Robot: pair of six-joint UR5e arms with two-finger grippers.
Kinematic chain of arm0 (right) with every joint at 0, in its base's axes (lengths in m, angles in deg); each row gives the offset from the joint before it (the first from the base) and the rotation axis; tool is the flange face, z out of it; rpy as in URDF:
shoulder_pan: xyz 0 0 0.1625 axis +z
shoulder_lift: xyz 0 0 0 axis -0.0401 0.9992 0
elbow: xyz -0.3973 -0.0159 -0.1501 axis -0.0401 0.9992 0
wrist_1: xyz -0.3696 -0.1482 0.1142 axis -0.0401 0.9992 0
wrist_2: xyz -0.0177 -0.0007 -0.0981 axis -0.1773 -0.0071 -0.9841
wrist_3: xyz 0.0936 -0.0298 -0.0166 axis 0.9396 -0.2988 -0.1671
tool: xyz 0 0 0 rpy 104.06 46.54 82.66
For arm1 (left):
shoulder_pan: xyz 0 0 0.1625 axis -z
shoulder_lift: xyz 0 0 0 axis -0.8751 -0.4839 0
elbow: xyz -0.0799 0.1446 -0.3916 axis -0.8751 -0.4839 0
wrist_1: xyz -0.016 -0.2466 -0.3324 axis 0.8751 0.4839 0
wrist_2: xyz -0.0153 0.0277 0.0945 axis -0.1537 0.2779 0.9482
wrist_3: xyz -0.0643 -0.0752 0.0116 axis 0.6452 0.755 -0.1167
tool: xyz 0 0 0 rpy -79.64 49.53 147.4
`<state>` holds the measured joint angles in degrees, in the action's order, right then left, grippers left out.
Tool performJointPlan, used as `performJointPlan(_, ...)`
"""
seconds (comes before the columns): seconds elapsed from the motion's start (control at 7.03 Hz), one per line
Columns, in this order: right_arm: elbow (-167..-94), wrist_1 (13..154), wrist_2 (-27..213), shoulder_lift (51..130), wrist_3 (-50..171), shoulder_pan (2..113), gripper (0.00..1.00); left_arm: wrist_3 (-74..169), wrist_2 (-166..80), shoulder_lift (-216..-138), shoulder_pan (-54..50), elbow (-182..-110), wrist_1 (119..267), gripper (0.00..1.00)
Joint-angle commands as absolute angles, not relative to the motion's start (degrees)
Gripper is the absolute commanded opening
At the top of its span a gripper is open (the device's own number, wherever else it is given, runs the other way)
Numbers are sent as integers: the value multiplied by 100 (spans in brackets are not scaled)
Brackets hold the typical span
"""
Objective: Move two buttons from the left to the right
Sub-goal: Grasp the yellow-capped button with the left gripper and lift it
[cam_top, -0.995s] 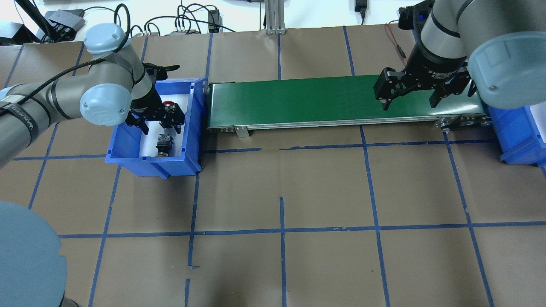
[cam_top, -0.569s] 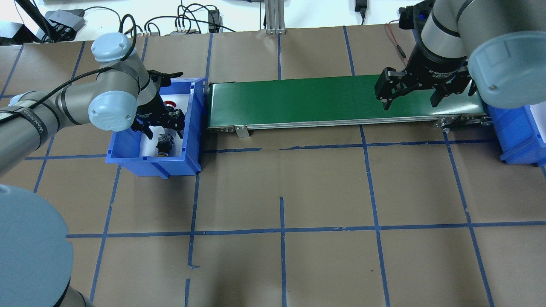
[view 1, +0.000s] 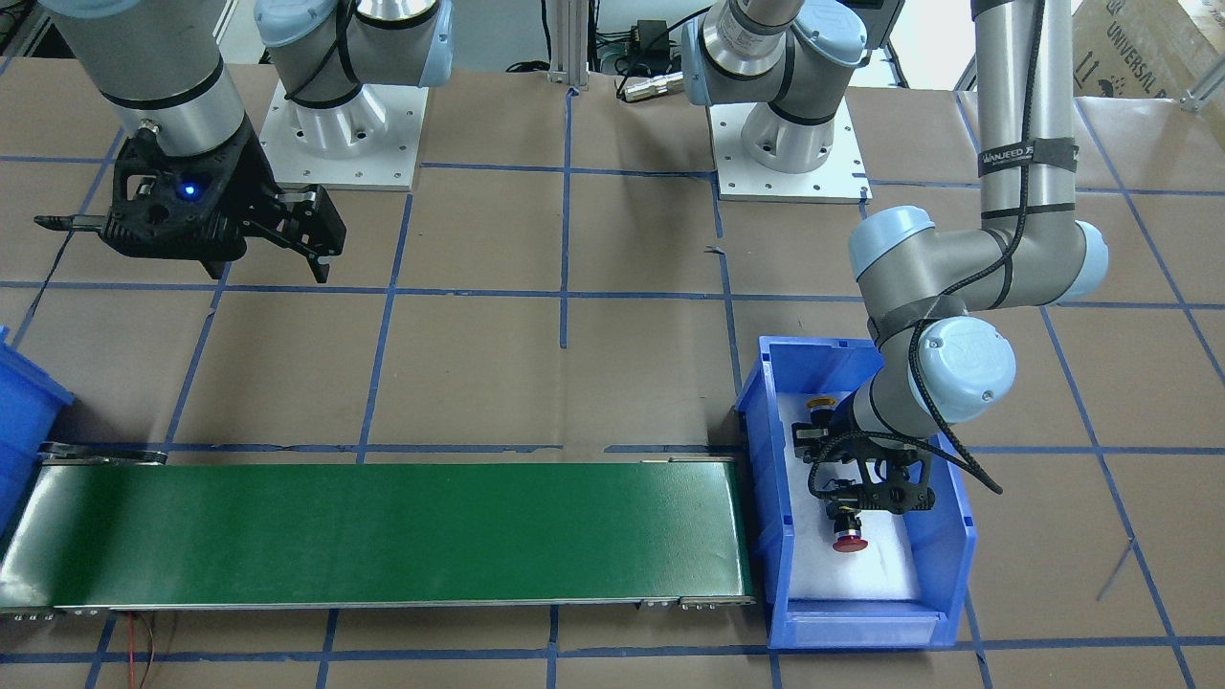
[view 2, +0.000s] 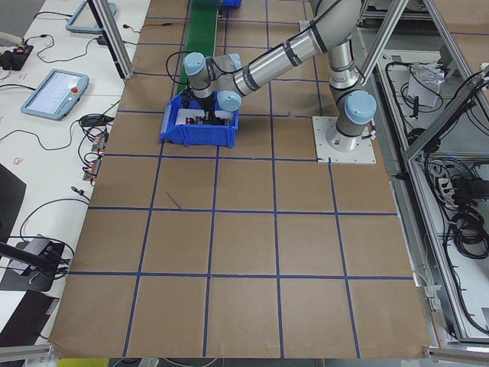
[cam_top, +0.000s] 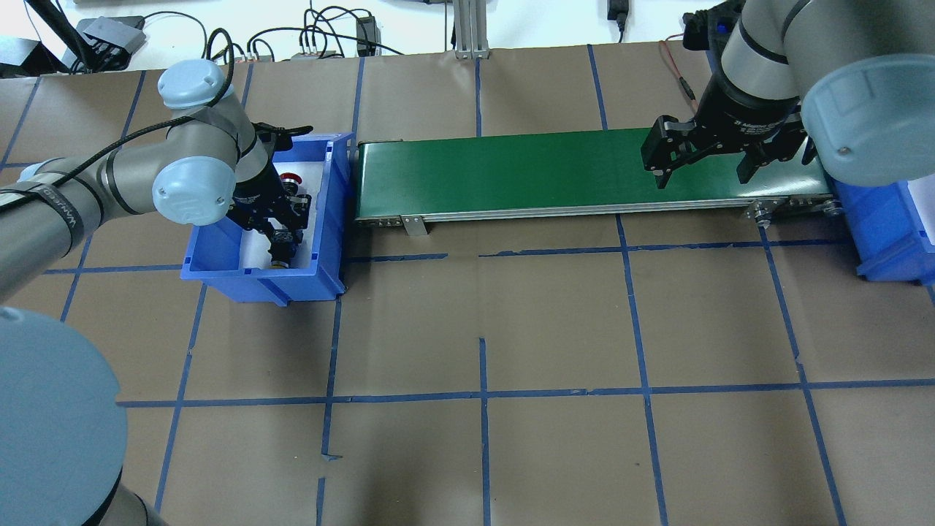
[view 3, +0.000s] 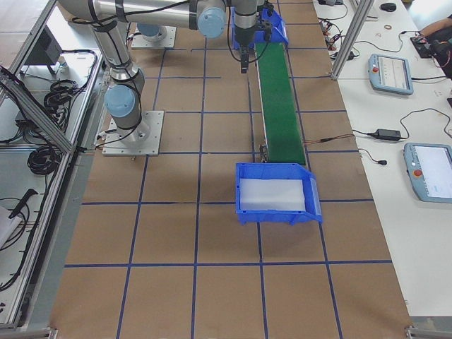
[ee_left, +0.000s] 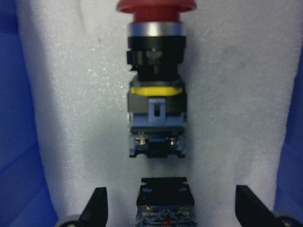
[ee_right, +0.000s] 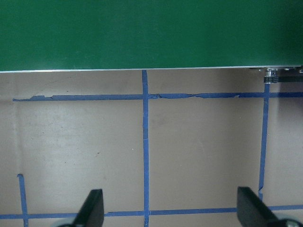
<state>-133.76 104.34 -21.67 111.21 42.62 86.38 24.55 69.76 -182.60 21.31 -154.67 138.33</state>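
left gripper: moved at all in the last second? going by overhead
Yes. The left gripper has shifted down in the blue bin, and it is closing.

The button (ee_left: 156,94) had a red cap, silver ring, black collar and yellow band. The bin (cam_top: 241,283) beside the belt (cam_top: 511,172) was blue, lined white; the belt green; the counter (cam_top: 555,321) brown with a blue tape grid.

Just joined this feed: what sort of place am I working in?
Probably a robotics lab cell: paper-covered table with blue tape grid, small green conveyor belt, teach pendants on a side bench.
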Motion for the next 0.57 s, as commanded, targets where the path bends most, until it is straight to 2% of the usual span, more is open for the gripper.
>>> performJointPlan(0.0,-13375,10426,-2176,11121,4253,8630,100,2453,6975,-18191,2129,-15355,13851,25)
performJointPlan(0.43,-13375,10408,-2176,11147,4236,8612,100,2583,6932,-17893,2138,-14618,14692,23)
